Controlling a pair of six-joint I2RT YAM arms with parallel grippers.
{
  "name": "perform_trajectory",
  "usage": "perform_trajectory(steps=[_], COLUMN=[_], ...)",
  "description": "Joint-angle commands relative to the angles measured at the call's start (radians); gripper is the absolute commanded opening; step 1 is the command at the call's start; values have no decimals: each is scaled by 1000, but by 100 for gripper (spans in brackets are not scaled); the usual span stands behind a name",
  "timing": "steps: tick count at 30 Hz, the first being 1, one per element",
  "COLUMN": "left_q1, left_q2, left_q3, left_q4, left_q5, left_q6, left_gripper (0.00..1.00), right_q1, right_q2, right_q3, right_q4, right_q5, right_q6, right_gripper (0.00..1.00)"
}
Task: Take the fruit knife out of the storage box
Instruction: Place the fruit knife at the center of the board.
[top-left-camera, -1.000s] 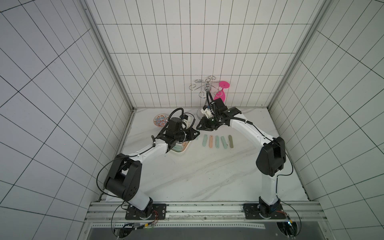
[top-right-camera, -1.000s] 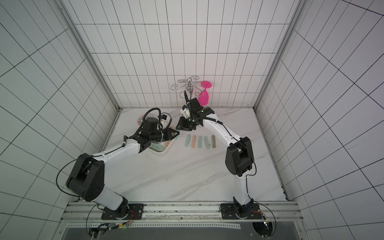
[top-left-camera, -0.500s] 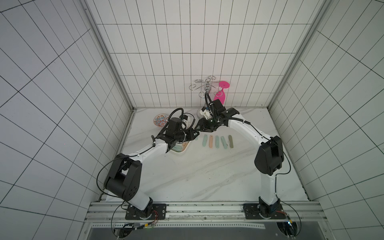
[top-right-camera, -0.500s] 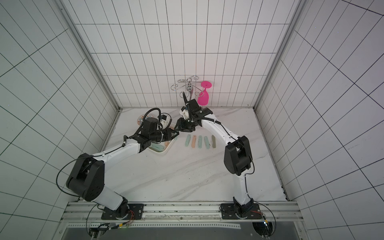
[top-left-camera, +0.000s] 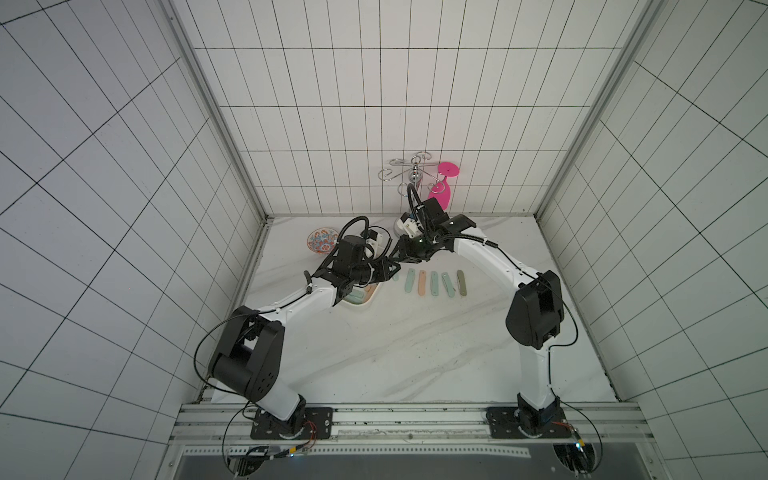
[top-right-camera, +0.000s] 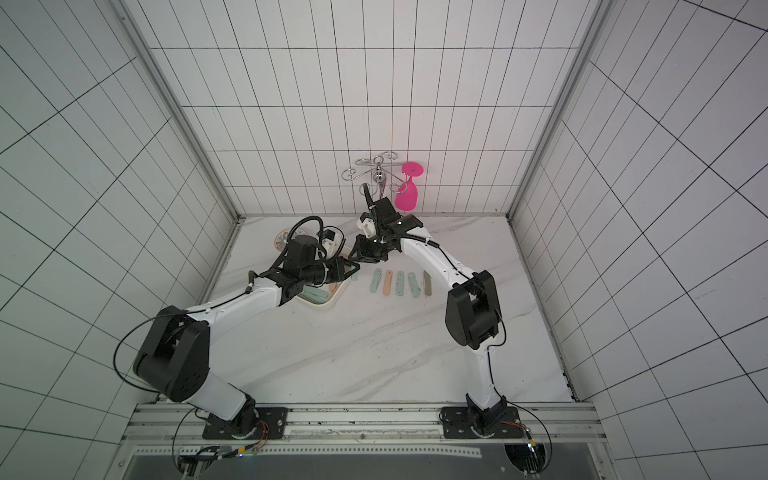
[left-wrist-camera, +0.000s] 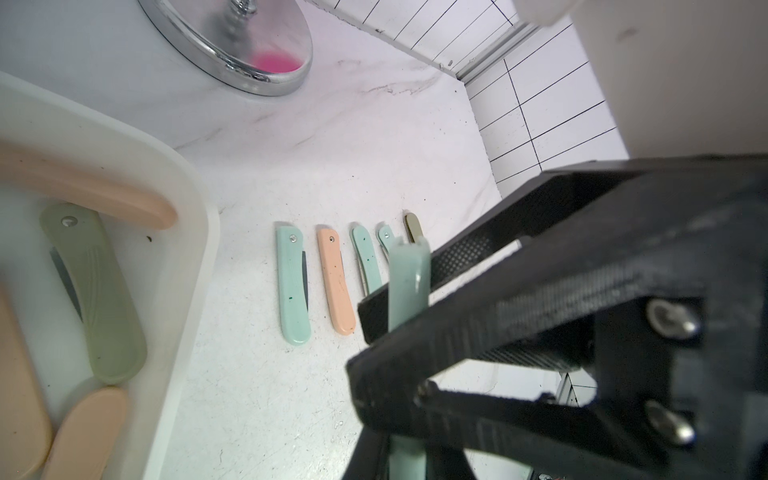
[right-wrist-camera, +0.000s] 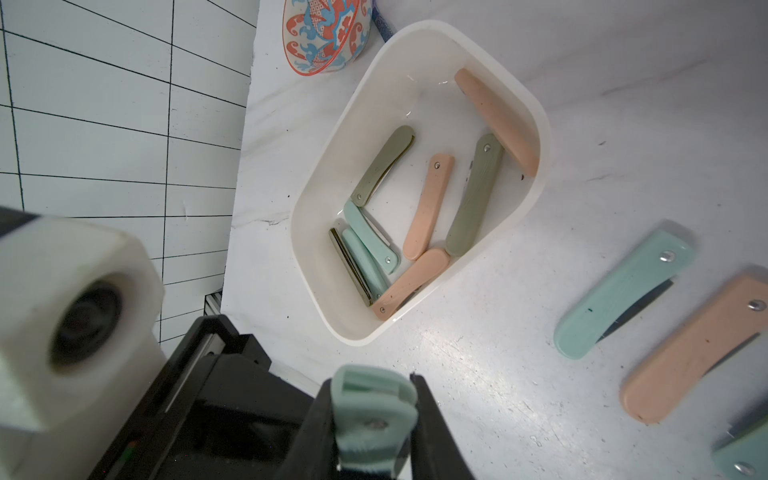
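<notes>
Both arms reach in and meet above the marble table, toward its back edge.

Left gripper: pressed together on one end of a mint-green fruit knife, which is folded shut.

Right gripper: pinching the other end of the same knife. In the right wrist view the end of the handle sits tight between its two black fingers. In the left wrist view one finger lies in front of the handle and one behind it. The knife is held by both at once and bridges the two.

Knife position: out of the storage box, in the air over bare table, between the box and a row of knives. It touches neither.

Box: white with rounded corners, flat on the table, partly under the left arm in both top views. Inside are several folded knives in mint, peach and olive, lying loose and crossed. One peach knife lies along a wall.

Row: five folded knives side by side, each apart from the next. From the box outward they are mint, peach, mint, mint, olive.

Bowl: orange-and-blue pattern, just beside the end of the box that lies nearer the back wall.

Chrome rack: stands at the back of the table, with a pink glass hanging from it upside down.
</notes>
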Motion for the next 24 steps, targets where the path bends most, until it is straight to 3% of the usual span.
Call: perform_trajectory(steps=[1,3,8,16,24], left_q1=[-2,-2,-2,9,82], left_q2=[11,11,3,-13,-14], left_q3=[38,41,42,70,82], left_q4=[41,37,19,-85,-146], left_q5=[-13,-18,-36,-104,-121], left_q6=[0,0,13,65,71], left_gripper=[17,31,43,50,51], right_q1=[3,-7,-40,-124,-214], right_q2=[-1,-3,-22,-66,-35], right_q3=[29,27,9,-33,-33], right_q4=[-58,-62,-62,-104,-240], right_q5=[40,41,41,50,177], right_q6=[-41,-40,-45,-89,-182], right_gripper=[5,0,0,0,0])
